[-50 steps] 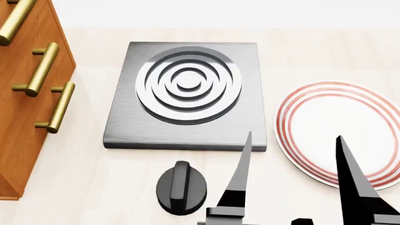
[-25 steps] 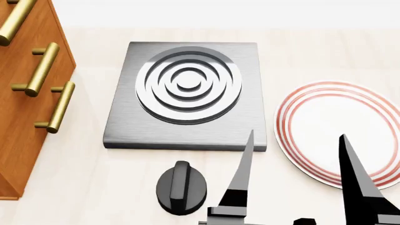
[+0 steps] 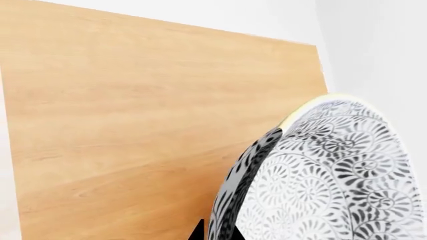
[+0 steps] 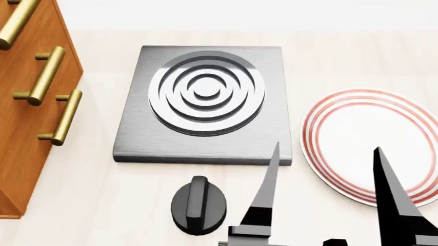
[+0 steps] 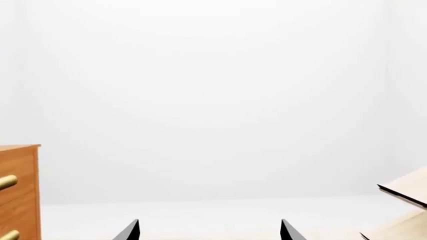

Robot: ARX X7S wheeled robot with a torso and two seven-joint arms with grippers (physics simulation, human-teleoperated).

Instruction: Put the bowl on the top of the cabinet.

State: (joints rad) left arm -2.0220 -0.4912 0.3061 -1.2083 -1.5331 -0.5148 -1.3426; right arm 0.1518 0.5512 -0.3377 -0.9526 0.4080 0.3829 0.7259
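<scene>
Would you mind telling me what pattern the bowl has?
A fine dark-grey floral swirl pattern on white covers the bowl, seen best in the left wrist view.

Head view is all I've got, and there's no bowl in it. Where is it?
Observer: The bowl fills the left wrist view, right at the left pincer.
Operator: Is it gripped?
Observer: The pincer's tips straddle the bowl's wall, so it looks gripped, tilted on edge.
Operator: What's behind it?
Observer: A plain wood panel. I cannot tell whether it is the top of the cabinet.
</scene>
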